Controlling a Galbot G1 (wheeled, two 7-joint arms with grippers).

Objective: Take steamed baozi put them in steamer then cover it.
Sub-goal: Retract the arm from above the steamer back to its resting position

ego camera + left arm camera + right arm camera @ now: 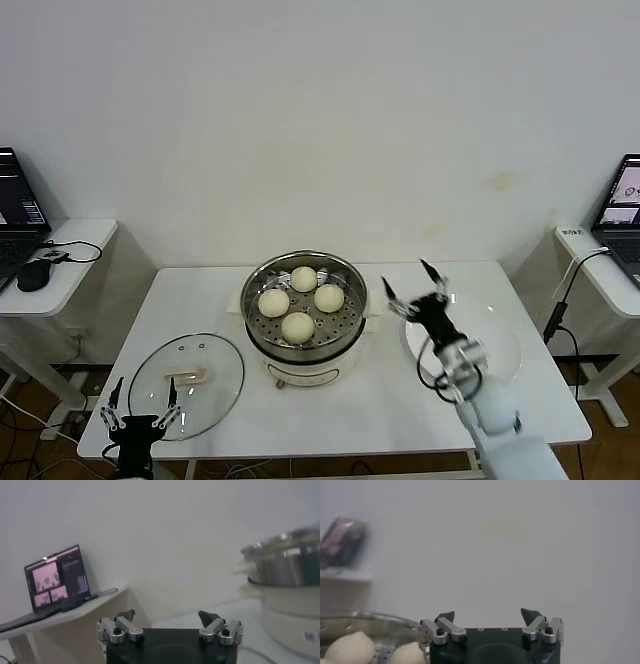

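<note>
On the far left a side desk (70,262) carries a laptop (18,215) and a dark mouse (33,277), well apart from the white worktop (200,300) in the middle. At the near left corner of that worktop hangs the left gripper (140,402), its fingers (113,398) spread apart and holding nothing, just at the near edge of the cover (187,384). The cover, a clear glass lid with a metal rim and a cream handle at its centre, lies flat on the worktop to the left of the steamer (300,310) and close beside it, not on it. The steamer stands at the middle of the worktop, a shiny steel pot on a white base, open on top. All four steamed baozi (298,327) rest on its perforated tray, grouped near each other: one far, one left, one right, one near. To the right of the steamer the right gripper (412,286) is raised above the worktop, fingers wide apart and empty, over the left edge of a white plate (500,345); in the right wrist view two buns show low at one side, beyond the gripper. The plate lies on the right part of the worktop. At the far right edge another desk (600,265) holds a second laptop (622,205).
</note>
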